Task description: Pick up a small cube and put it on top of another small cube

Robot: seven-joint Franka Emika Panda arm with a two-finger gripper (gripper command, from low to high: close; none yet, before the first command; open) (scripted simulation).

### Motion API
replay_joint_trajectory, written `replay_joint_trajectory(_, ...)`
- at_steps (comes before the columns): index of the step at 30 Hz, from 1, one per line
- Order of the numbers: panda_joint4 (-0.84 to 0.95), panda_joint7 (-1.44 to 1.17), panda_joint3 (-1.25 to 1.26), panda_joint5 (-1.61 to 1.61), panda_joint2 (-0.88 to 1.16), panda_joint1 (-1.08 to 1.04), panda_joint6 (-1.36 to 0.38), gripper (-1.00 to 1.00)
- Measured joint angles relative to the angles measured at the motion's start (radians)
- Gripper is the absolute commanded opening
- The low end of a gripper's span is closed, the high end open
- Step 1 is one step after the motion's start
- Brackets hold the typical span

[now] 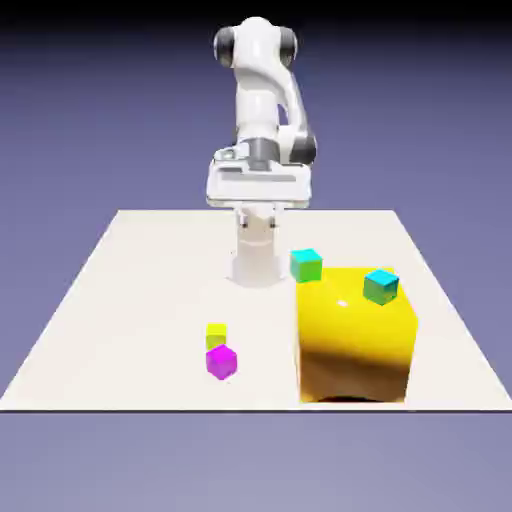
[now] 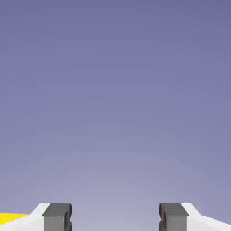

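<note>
The small cube (image 1: 216, 334), yellow with a lime tinge, rests on the table left of centre. A magenta small cube (image 1: 222, 362) touches its near corner. My gripper (image 1: 257, 190) hangs high above the table's far side, well away from both cubes. In the hand view the gripper (image 2: 115, 217) is open: its two grey fingertips (image 2: 57, 216) stand wide apart, and only the blue-violet backdrop shows between them. Neither small cube appears in the hand view.
A large yellow block (image 1: 357, 335) stands at the exterior view's right, near the front edge. One green-cyan cube (image 1: 381, 286) sits on top of it, another (image 1: 306, 265) on its far left corner. A yellow sliver (image 2: 10, 218) shows at the hand view's bottom left.
</note>
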Motion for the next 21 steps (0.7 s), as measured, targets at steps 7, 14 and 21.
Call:
replay_joint_trajectory(7, 0.047, 0.177, -0.220, 0.280, 0.254, 0.047, -0.238, 0.00)
replay_joint_trajectory(14, 0.094, 0.353, -0.441, 0.561, 0.507, 0.098, -0.477, 0.00)
replay_joint_trajectory(21, 0.133, 0.389, -0.520, 0.800, 0.707, 0.111, -0.590, 0.00)
